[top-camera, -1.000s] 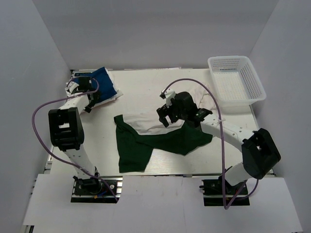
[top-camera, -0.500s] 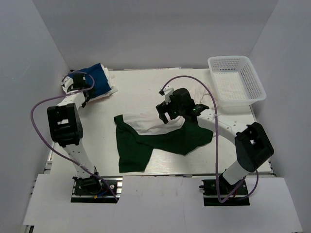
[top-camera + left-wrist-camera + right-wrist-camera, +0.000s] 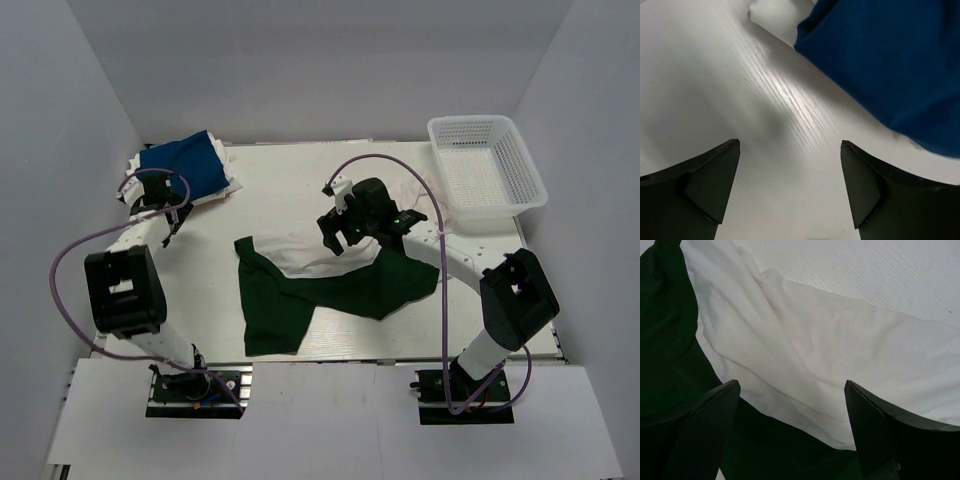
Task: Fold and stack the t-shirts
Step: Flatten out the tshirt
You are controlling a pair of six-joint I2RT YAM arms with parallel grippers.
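The royal blue t-shirt (image 3: 185, 163) lies folded at the table's far left corner; it also shows in the left wrist view (image 3: 890, 60). My left gripper (image 3: 160, 198) is open and empty over bare table just in front of it (image 3: 790, 150). The dark green t-shirt (image 3: 300, 290) lies spread and crumpled mid-table, over part of the white t-shirt (image 3: 300, 255). My right gripper (image 3: 337, 238) is open above the white shirt (image 3: 830, 350) where it meets the green one (image 3: 670, 340). The white shirt's print is hidden.
A white plastic mesh basket (image 3: 487, 165) stands at the far right corner. The grey walls close in the table on three sides. A white cloth edge (image 3: 232, 188) shows under the blue shirt.
My left gripper has let go of the blue shirt and drawn back toward the near left; the blue shirt now lies flatter at the corner. My right gripper has edged slightly left over the white shirt.
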